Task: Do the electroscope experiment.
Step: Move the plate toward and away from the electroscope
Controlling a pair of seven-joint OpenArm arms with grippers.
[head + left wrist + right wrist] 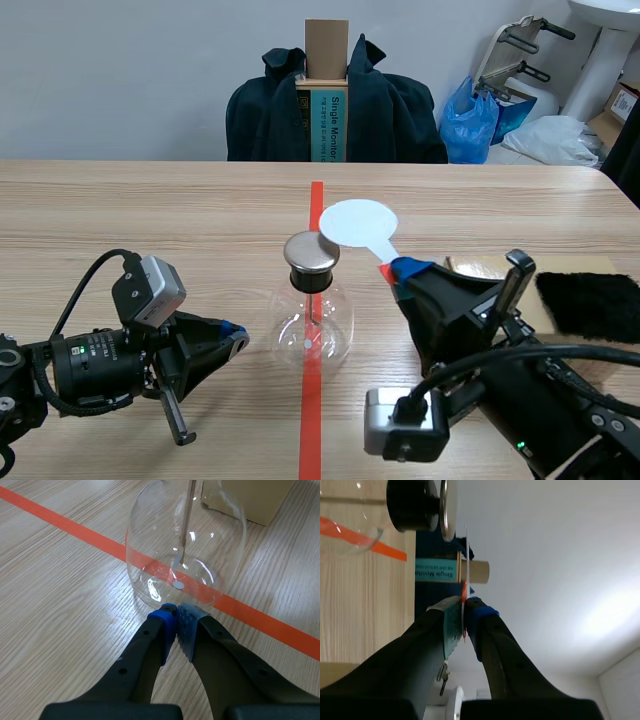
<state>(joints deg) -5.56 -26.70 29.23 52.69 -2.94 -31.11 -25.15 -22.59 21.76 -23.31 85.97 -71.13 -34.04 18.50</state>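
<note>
Both jaws closed; right jaws pinch white paddle.

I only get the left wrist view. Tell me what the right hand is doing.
Observer: The right hand is shut on the handle of a white paddle.
Operator: Place the paddle against the flask.
Observer: Its round head is close beside the metal cap on top of the flask, on the far right side. I cannot tell whether they touch.
Operator: Name what else is near that arm.
Observer: A black fur cloth lies on a tan board on the table's right side.
</note>
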